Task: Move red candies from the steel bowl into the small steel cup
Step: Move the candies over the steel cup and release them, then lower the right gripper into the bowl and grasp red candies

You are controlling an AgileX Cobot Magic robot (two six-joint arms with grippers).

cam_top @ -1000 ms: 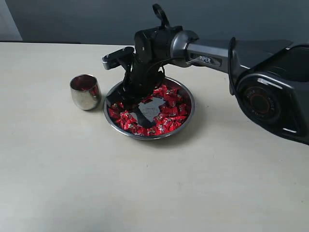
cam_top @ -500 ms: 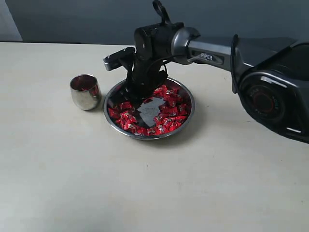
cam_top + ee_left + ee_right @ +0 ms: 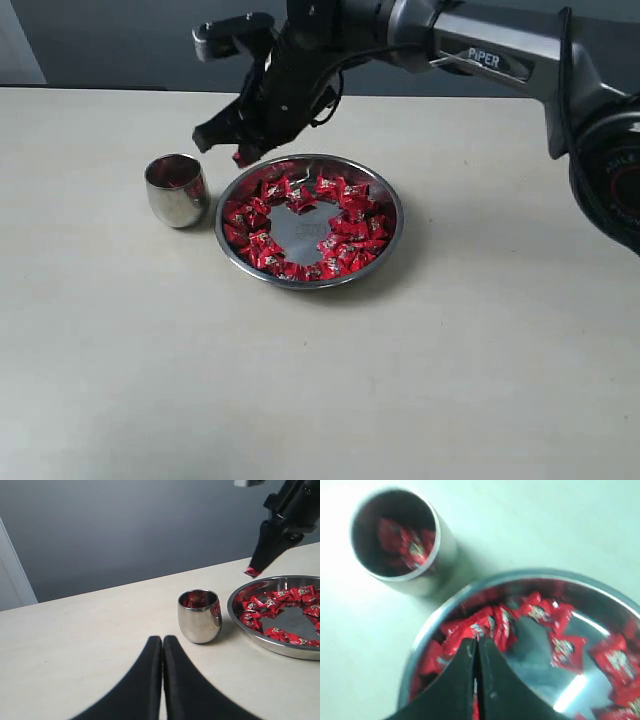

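Note:
The steel bowl (image 3: 396,216) sits mid-table with red candies (image 3: 352,236) ringed around its bare centre. The small steel cup (image 3: 176,190) stands just left of it, with a few red candies inside (image 3: 402,540). My right gripper (image 3: 243,154) hangs above the bowl's far-left rim, shut on one red candy (image 3: 251,571) that pokes out at its tip (image 3: 476,626). In the left wrist view my left gripper (image 3: 162,641) is held well above the table, short of the cup (image 3: 199,616), shut with nothing between its fingers. That gripper is outside the exterior view.
The right arm (image 3: 480,50) stretches in from the right, above the bowl's far side. A grey wall (image 3: 150,525) runs behind the table's back edge. Bare tabletop (image 3: 300,400) lies in front of the bowl and the cup.
My right gripper has lifted out of the bowl with a candy, almost straight up. The bowl's candies are now uncovered.

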